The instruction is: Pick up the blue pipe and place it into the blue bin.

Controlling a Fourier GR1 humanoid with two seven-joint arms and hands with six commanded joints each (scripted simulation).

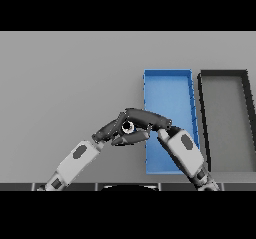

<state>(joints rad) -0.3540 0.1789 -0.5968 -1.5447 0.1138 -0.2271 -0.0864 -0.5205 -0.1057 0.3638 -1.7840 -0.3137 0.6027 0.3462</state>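
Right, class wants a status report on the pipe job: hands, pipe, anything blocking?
Left hand and right hand meet at blue bin's left edge, grips unclear. Pipe not clearly visible. Black bin beside, nothing blocking.

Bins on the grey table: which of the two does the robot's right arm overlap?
The blue rectangular bin, left of the dark grey bin. The right hand and forearm cross its lower right edge; the dark grey bin sits apart.

We see a grey worktop (70, 73) | on it a blue bin (167, 90) | just beside, a black bin (225, 103)
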